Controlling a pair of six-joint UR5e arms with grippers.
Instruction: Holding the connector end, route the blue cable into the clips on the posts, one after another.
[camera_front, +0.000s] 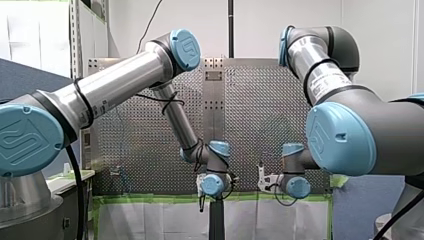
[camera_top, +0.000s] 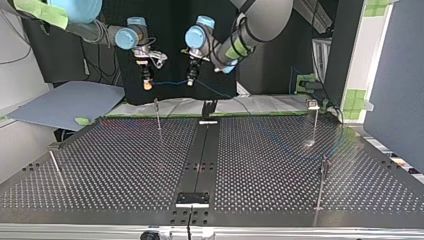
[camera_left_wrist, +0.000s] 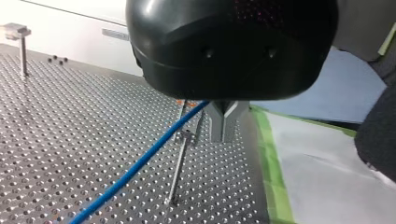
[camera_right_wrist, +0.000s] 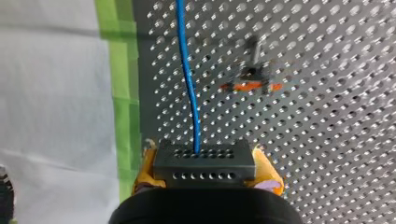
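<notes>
A later step, by the look of it: blue cable (camera_top: 170, 82) strung through the air between the two claws, over the worktop's (camera_top: 260, 165) far edge in the top view, and seemingly seated already in the clips at the right of that view. Right claw (camera_right_wrist: 205, 170) clamped by its yellow pads on the connector (camera_right_wrist: 204, 156), with the cable running straight ahead from it, just beside an orange clip (camera_right_wrist: 251, 84). Left claw (camera_left_wrist: 224, 134) a little way along the cable, metal fingers together on it, above a post (camera_left_wrist: 179, 163). Next, most likely: lowering the span toward that post, lining the cable up with the clip's mouth, then pressing it in with the stretch between the claws held taut and the connector grip firm
</notes>
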